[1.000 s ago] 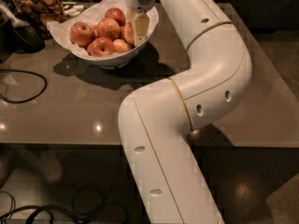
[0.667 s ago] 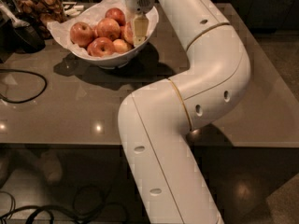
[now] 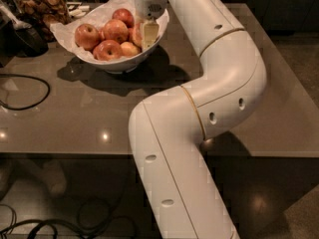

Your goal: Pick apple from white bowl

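Apple (image 3: 134,35) lies at the right side of the white bowl (image 3: 124,62), half hidden behind the gripper (image 3: 148,43) and touching neighbour apples. Gripper is down inside the bowl, right against it (closed on it or not: cannot tell, its own body blocks the view). Versus a second ago, basically no change: gripper in same spot, apples in same layout, nothing lifted. Lift not begun. Bowl stands on grey table (image 3: 89,113), snack jar (image 3: 42,6) back-left.

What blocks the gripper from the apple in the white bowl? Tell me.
Nothing visible does. The gripper is down inside the wide, glossy white bowl, right beside a round red-orange apple. The other apples crowd that apple's far side, none on top.
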Available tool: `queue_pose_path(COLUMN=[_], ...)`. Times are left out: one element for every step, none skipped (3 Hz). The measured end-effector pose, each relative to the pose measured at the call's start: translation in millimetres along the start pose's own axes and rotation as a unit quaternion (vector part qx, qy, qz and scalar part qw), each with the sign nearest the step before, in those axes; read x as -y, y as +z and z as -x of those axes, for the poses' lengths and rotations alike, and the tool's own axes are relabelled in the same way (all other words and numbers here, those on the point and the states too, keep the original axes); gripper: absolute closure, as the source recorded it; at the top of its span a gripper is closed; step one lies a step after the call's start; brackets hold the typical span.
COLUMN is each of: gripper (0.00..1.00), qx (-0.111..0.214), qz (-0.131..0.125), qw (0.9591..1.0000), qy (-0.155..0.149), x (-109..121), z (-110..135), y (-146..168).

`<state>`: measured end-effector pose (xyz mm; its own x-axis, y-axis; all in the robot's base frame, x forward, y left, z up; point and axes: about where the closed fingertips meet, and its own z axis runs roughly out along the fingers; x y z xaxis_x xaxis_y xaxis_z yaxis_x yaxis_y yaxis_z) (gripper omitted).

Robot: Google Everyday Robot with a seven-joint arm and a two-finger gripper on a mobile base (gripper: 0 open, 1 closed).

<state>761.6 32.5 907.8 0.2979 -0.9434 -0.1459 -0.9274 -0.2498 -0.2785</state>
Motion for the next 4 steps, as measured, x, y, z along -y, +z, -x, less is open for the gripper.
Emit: queue_pose_path(gripper=[0.37, 0.55, 0.79, 1.0], qx=[0.005, 0.005, 0.005, 0.005], qz=[0.003, 0.003, 0.003, 0.003], qw=[1.0, 1.0, 1.0, 1.0], qy=[0.001, 0.001, 0.001, 0.001], x=[-0.8, -0.8, -0.8, -0.7], z=[-1.3, -1.3, -1.3, -1.3], y=[4.7, 4.8, 4.8, 4.8])
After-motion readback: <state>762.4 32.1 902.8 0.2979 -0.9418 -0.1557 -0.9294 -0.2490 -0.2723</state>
